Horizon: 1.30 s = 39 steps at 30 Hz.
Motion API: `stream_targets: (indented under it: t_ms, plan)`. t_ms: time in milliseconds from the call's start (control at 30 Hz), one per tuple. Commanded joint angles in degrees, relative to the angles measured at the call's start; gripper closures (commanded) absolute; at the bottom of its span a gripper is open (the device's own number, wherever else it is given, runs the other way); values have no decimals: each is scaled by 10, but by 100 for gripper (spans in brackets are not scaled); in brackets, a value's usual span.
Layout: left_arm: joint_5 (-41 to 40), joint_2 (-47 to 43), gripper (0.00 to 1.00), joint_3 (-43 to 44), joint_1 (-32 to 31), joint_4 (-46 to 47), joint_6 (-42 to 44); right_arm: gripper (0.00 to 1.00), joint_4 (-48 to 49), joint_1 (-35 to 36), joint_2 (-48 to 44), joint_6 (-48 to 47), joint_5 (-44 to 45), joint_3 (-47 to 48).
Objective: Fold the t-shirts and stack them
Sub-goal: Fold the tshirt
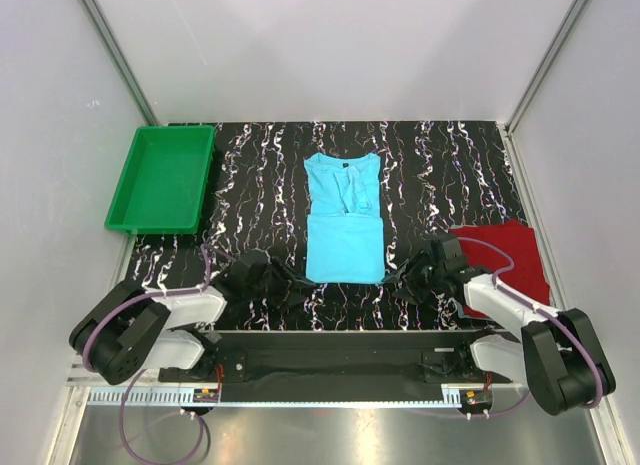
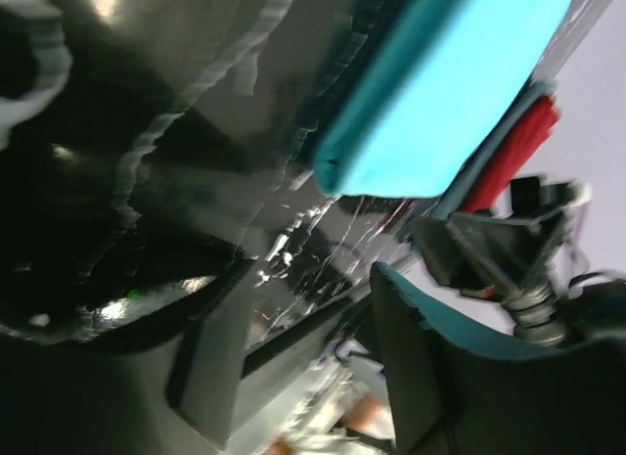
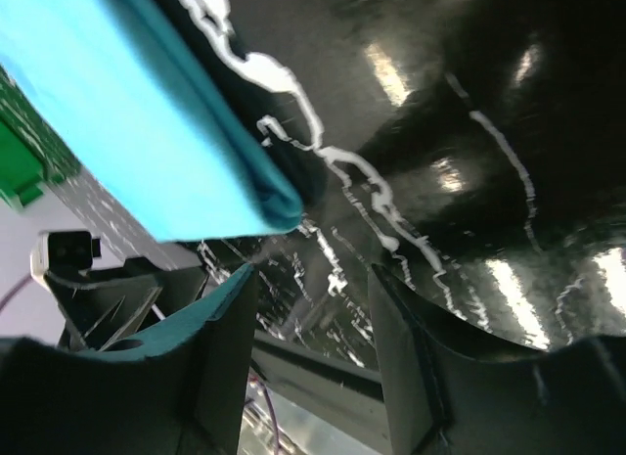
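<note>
From above: shows a bright turquoise soft cloth t-shirt [image 1: 344,220] at the middle of the glossy black white-veined desk [image 1: 450,175], collar away from the arms, narrowed to a long strip with a smoother doubled panel nearest the bases. Shows also a dark red cloth t-shirt [image 1: 510,257], a flat folded rectangle at the right edge, well apart from the first, and a rigid green plastic tray [image 1: 150,228] at the far left. Places the left gripper [image 1: 292,283] just beside the near left corner of the turquoise cloth and the right gripper [image 1: 400,282] just beside the near right corner, both low over the desk.

Left wrist: catches a rounded, layered turquoise corner [image 2: 440,93] apart from one teal-padded finger [image 2: 416,367]. Seemingly spread and holding nothing, though too dark and blurred where the second finger should be.

Right wrist: gives the matching corner [image 3: 147,122], thick at the fold, above two teal-padded fingers [image 3: 210,338] set wide, gripping nothing.

Judged for handling: light and limp, likely to sag between holds and slide on so slick a surface. Best pinched through all layers at both near corners together, lifted evenly, then laid over toward the collar.
</note>
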Motion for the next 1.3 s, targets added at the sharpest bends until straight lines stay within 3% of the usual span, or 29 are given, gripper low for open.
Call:
stream_targets:
  t_ms: [0, 267, 1100, 1267]
  plan:
    - [-53, 19, 45, -14, -7, 104, -73, 44, 86, 14, -17, 66, 52, -26]
    - [-96, 43, 50, -27, -8, 131, -90, 45, 147, 23, 38, 92, 66, -45]
    - [-93, 121, 62, -4, -2, 142, -91, 56, 148, 25, 76, 108, 81, -54]
    - [-83, 130, 71, -5, 1, 155, -90, 64, 150, 25, 92, 108, 81, -50]
